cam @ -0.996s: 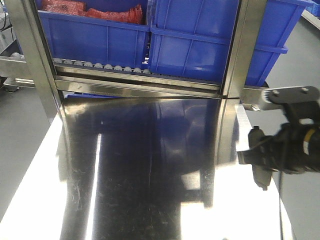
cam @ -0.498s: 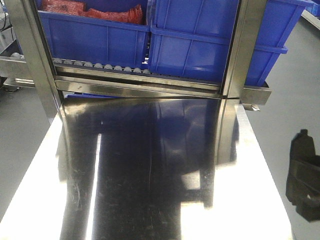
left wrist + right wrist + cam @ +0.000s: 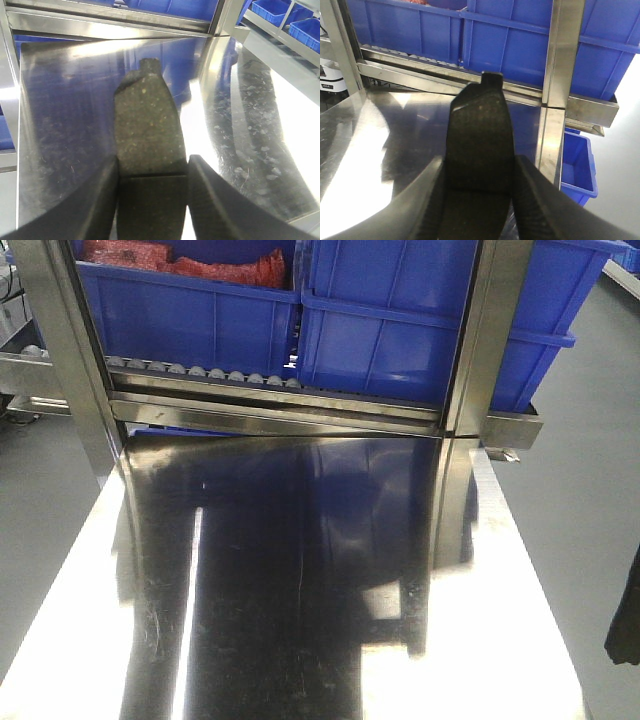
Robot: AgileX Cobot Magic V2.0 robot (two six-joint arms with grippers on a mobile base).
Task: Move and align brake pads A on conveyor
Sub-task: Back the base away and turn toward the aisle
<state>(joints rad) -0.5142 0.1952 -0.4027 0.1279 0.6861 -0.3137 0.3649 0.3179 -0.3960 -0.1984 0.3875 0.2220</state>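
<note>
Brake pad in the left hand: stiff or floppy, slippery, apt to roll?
Probably stiff: the brake pad sticks out well past the left hand with no sag. Its speckled, grainy face suggests decent grip, not slippery. Flat and oblong, it should lie still rather than roll, though it might slide on the polished steel table.

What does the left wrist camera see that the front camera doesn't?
Only the left wrist view shows the left tool, its two black fingers pinching a dark grey speckled oblong brake pad over the shiny steel table. Only the front view shows red lumpy things inside a blue plastic bin, and a row of small grey rollers under it. Both show that table and blue bins behind it.
</note>
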